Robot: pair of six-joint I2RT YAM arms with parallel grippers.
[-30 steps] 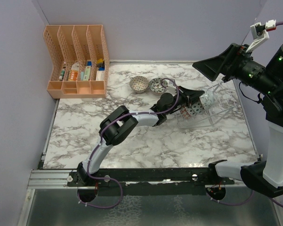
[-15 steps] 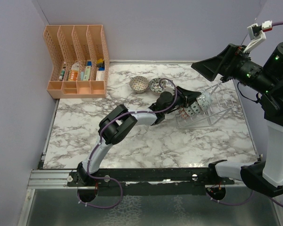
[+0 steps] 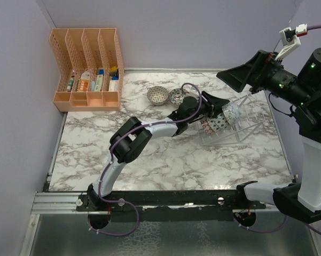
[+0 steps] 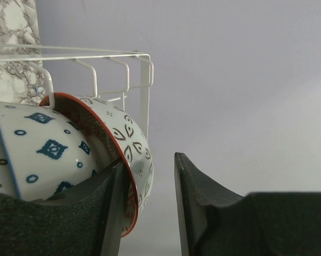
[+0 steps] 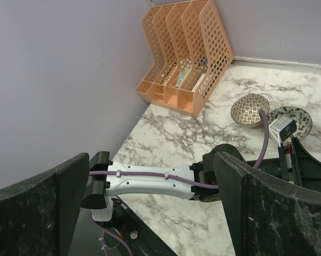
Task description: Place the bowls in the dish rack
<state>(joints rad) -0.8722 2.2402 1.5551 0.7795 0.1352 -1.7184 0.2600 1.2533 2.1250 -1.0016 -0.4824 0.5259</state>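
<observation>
The clear dish rack (image 3: 244,121) stands at the right of the marble table. Three bowls lean in it: a red-rimmed one (image 4: 129,140), a blue-patterned one (image 4: 42,152) behind it and another behind that. My left gripper (image 3: 220,108) is at the rack, open. One finger sits inside the red-rimmed bowl's rim; the other stands clear of its outside (image 4: 149,162). Two more bowls, one (image 3: 158,95) and its neighbour (image 3: 179,96), rest on the table behind the left arm. My right gripper (image 3: 232,80) hangs high above the rack, open and empty (image 5: 149,160).
An orange slotted file organizer (image 3: 88,69) with small items stands at the back left corner. The left arm (image 3: 149,133) stretches diagonally across the middle of the table. Purple walls close in the left, back and right sides.
My left gripper's jaws have opened off the red-rimmed bowl, which now leans in the rack. The left wrist has shifted slightly toward the back. The right arm has barely moved.
</observation>
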